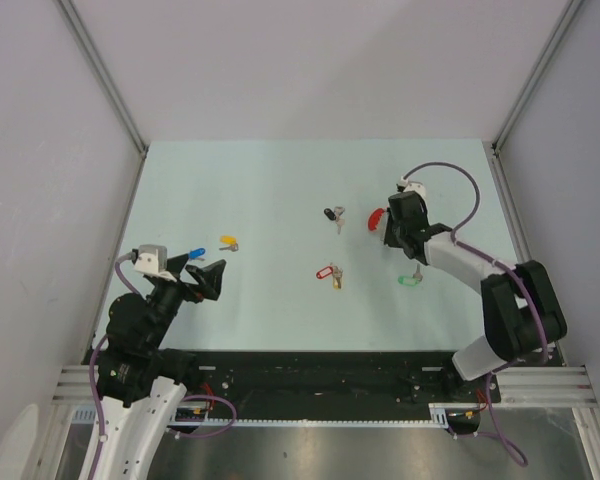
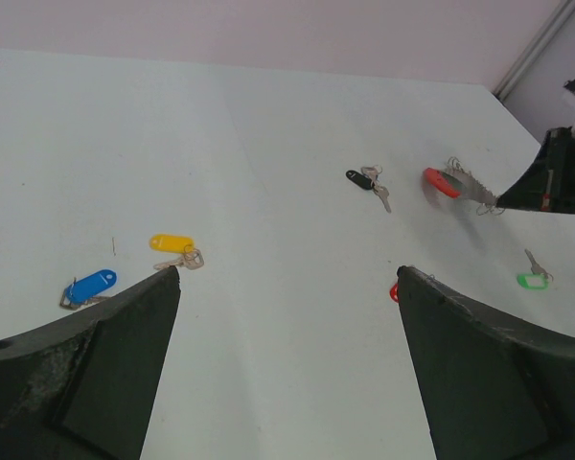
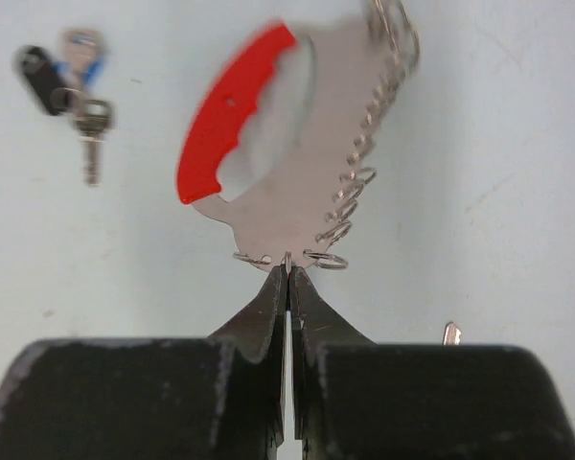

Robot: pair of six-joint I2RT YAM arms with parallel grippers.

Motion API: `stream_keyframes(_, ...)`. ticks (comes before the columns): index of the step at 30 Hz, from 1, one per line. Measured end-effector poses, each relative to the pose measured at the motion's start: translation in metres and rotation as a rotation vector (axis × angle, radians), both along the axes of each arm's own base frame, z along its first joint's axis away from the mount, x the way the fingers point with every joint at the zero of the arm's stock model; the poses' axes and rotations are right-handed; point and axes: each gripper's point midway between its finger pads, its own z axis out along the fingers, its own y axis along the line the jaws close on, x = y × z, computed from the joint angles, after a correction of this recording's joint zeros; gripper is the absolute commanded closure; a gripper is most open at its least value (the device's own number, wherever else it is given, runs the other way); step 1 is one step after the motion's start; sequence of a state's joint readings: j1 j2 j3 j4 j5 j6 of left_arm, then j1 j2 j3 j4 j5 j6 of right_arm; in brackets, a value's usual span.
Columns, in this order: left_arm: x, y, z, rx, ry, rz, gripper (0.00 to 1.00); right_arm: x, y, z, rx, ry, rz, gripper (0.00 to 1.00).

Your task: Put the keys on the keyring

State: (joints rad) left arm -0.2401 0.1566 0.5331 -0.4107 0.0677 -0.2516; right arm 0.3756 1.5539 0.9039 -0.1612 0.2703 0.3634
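half red, half grey scalloped keyring pinched in right claw.

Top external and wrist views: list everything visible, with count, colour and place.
yellow-tag key: one, silver, left
blue-tag key: one, silver, left, beside the yellow one
black-tag keys: two, silver, centre far
red-tag keys: two, silver and yellow, centre
green-tag key: one, silver, right
keyring: one, red band with silver ring-edged half, far right
table: one, pale green
left fingers: two, black, wide open near the blue-tag key
right fingers: two, black, shut on the keyring's edge
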Motion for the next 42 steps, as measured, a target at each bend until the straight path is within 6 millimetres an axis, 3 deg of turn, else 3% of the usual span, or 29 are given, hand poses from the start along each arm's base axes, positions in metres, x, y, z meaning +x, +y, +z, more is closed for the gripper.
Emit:
stream_keyframes(5, 0.001, 0.0, -0.001, 0.001, 0.005, 0.0, 0.0, -0.009, 0.029, 0.059, 0.048, -0.138, 0.138, 1.0)
stream_keyframes(9, 0.002, 0.0, -0.004, 0.003, 0.018, 0.0, 0.0, -0.023, 0.062, 0.092, 0.073, -0.214, 0.275, 1.0)
stream_keyframes(14, 0.002, 0.0, -0.004, 0.003, 0.02, 0.001, 0.0, -0.038, 0.117, 0.117, 0.087, -0.262, 0.467, 1.0)
stream_keyframes(19, 0.002, 0.0, -0.005, 0.003, 0.023, 0.002, 0.0, -0.035, 0.187, 0.152, 0.112, -0.339, 0.642, 1.0)
stream_keyframes(22, 0.001, 0.0, -0.006, 0.004, 0.026, 0.004, 0.0, -0.04, 0.224, 0.163, 0.136, -0.377, 0.723, 1.0)
stream_keyframes(25, 0.001, 0.0, -0.006, 0.004, 0.026, 0.004, 0.0, -0.053, 0.251, 0.156, 0.155, -0.373, 0.788, 1.0)
stream_keyframes(31, 0.001, 0.0, -0.006, 0.004, 0.027, 0.004, 0.0, -0.088, 0.294, 0.096, 0.172, -0.236, 0.864, 1.0)
stream_keyframes(33, 0.001, 0.0, -0.006, 0.004, 0.028, 0.004, 0.0, -0.104, 0.303, 0.084, 0.191, -0.219, 0.88, 1.0)
stream_keyframes(37, 0.002, 0.0, -0.007, 0.005, 0.033, 0.003, 0.0, -0.14, 0.298, 0.038, 0.183, -0.111, 0.872, 1.0)
stream_keyframes(42, 0.004, -0.001, -0.011, 0.011, 0.055, 0.001, 0.0, -0.163, 0.267, -0.015, 0.134, 0.008, 0.814, 0.99)
